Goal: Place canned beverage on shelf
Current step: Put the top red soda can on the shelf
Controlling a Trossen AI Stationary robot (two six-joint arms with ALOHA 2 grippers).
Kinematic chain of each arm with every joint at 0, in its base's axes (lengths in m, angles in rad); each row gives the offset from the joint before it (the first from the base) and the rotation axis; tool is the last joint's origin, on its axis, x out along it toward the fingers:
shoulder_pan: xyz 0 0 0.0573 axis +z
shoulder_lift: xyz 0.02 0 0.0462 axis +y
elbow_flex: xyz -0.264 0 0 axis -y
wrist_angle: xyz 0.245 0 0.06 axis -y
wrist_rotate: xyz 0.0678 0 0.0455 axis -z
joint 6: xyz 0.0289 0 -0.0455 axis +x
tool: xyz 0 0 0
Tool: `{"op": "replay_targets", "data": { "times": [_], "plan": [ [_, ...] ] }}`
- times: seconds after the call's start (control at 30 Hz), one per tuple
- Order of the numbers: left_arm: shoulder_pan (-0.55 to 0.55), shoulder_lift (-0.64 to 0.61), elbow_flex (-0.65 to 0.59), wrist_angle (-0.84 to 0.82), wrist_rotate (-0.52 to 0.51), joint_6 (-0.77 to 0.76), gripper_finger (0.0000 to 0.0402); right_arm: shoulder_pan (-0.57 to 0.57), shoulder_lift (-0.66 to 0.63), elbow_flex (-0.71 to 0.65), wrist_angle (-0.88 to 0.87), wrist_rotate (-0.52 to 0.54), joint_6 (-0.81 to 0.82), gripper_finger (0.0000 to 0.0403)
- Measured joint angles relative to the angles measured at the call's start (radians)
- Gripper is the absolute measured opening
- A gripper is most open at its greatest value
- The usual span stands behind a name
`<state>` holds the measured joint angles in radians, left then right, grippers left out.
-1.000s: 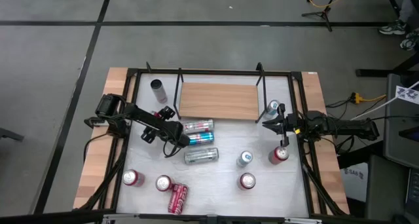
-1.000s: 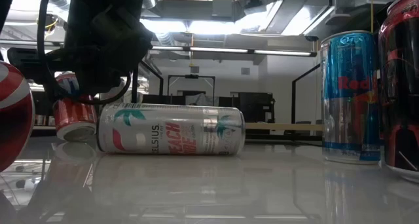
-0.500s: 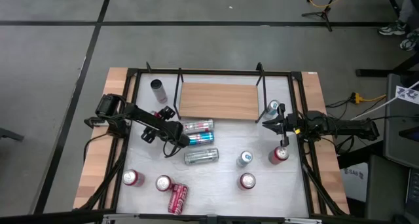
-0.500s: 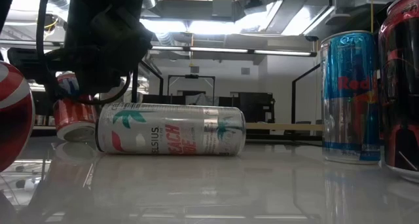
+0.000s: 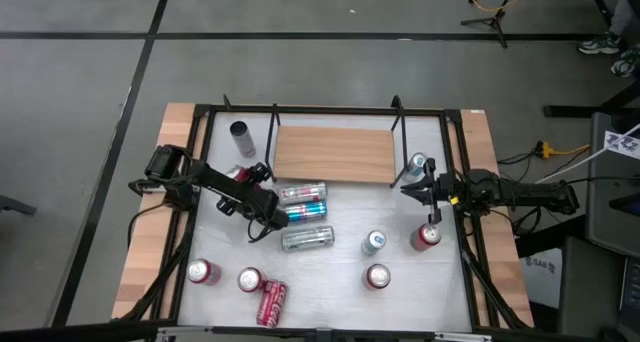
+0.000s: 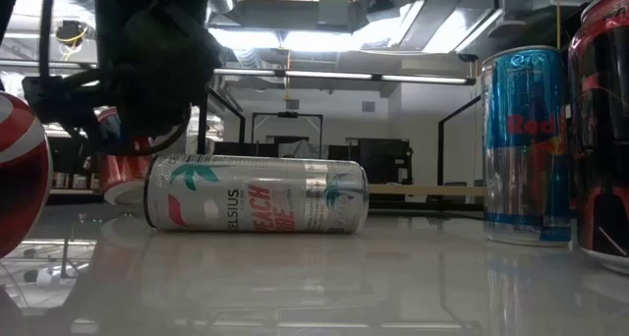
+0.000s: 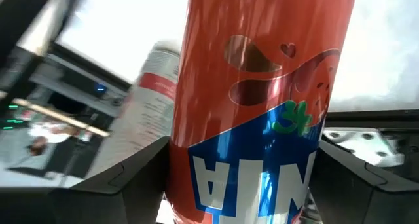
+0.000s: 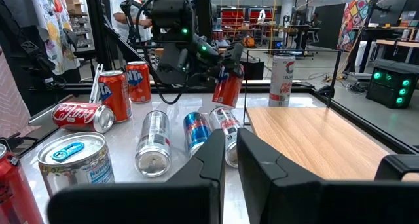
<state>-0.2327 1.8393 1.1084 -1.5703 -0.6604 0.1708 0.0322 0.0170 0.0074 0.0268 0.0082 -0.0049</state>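
Over on the left, the left gripper has its jaws set wide around the orange-and-blue soda can, one finger on each side of the body. The can hangs clear of the tabletop, tilted, not upright. That lean is the first worry: if it goes down like that, it probably lands on its edge and tips over. The hold also looks to sit high on a smooth, round wall, so a quick swing could let the can turn or slide between the fingers. Just below and beside it lie three cans on their sides. A low carry could clip one and send it rolling. Moving right, the shelf sits near the far edge of the table, its wooden top bare, with the held can off its left end, near but not over it. The black rod bracket at that end stands right in the likely path, and the silver can stands upright just past it, so a flat approach from the left risks a knock on either. Going over the top looks safer. Farther right, the right gripper waits by the shelf's right end, jaws shut and empty, close enough to crowd a placement on that side.
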Motion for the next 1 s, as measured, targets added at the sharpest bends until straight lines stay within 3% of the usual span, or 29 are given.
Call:
{"op": "replay_targets", "data": {
  "times": [0.23,0.57,1.0],
  "plan": [
    [-0.071,0.000,0.000,0.000,-0.134,0.048,0.0293,0.000,0.000,0.000,0.003,0.000,0.006,0.0033],
    [-0.158,0.000,0.000,-0.001,-0.356,0.052,0.0293,0.000,0.000,0.000,0.035,0.000,0.177,0.0038],
    [-0.211,0.000,0.000,-0.002,-0.626,0.181,0.0292,0.000,0.000,0.000,0.039,0.000,0.318,0.0193]
  ]
}}
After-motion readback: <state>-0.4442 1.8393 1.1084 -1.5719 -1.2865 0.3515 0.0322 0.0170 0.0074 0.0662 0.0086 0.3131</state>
